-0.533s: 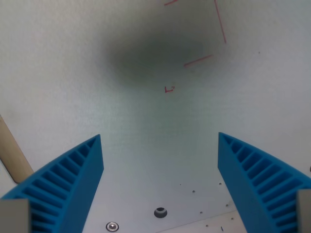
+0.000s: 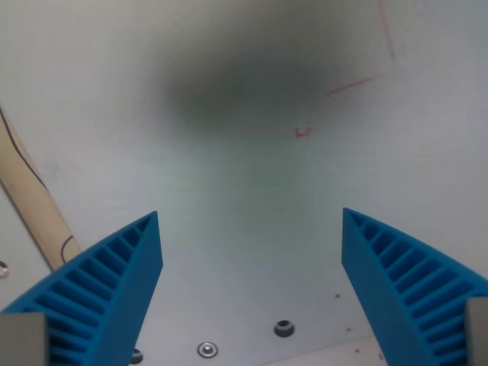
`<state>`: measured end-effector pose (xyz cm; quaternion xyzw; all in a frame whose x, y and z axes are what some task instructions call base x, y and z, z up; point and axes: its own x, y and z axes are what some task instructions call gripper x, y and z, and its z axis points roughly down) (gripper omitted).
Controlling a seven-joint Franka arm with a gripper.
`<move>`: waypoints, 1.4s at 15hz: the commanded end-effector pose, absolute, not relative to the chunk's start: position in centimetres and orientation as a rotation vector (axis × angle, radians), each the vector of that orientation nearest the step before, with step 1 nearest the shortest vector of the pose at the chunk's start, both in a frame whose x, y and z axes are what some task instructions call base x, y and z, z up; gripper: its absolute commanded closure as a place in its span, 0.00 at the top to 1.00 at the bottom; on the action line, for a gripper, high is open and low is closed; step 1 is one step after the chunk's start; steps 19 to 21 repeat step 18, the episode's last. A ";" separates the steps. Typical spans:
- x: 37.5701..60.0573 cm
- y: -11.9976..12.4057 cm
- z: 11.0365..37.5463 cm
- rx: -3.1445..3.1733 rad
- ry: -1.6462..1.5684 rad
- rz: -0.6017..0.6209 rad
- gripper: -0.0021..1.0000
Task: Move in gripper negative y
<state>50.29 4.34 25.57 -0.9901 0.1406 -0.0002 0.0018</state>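
Hand [image 2: 252, 263]: seen in the wrist view, two blue ribbed fingers [image 2: 107, 290] at the lower corners, spread wide, nothing between them. It hangs over the bench, apart from it.

Bench [image 2: 244, 198]: pale, flat, with a soft dark shadow [image 2: 236, 84] in the upper middle, under the hand.

Marks: a thin red corner line [image 2: 366, 76] at the upper right and a small red mark [image 2: 303, 132] just below and left of it.

Rod [image 2: 34, 202]: a beige strip at the left edge, running from upper left down to lower right, with a thin dark cable [image 2: 23, 164] along it.

Screws: a silver head [image 2: 207, 349] and a dark hole [image 2: 284, 329] near the bottom edge, between the fingers.

Change: against half a second ago, the red marks, the screws and the rod all sit further toward the wrist view's right, and more of the rod and its cable shows. The whole scene slid together, so the camera moved, not the things.

Meaning: the hand appears to be travelling sideways toward the wrist view's left, which likely is the commanded negative y; the move seems under way.

Pointing: the fingers point away from the camera toward the bench; the gap's long axis runs left to right across the view, and the shift follows that axis.
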 end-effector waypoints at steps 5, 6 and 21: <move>52.1 7.5 25.6 -3.112 0.461 0.011 1.00; 52.2 8.0 25.6 -3.112 0.461 0.011 1.00; 54.0 13.7 25.6 -3.112 0.461 0.011 1.00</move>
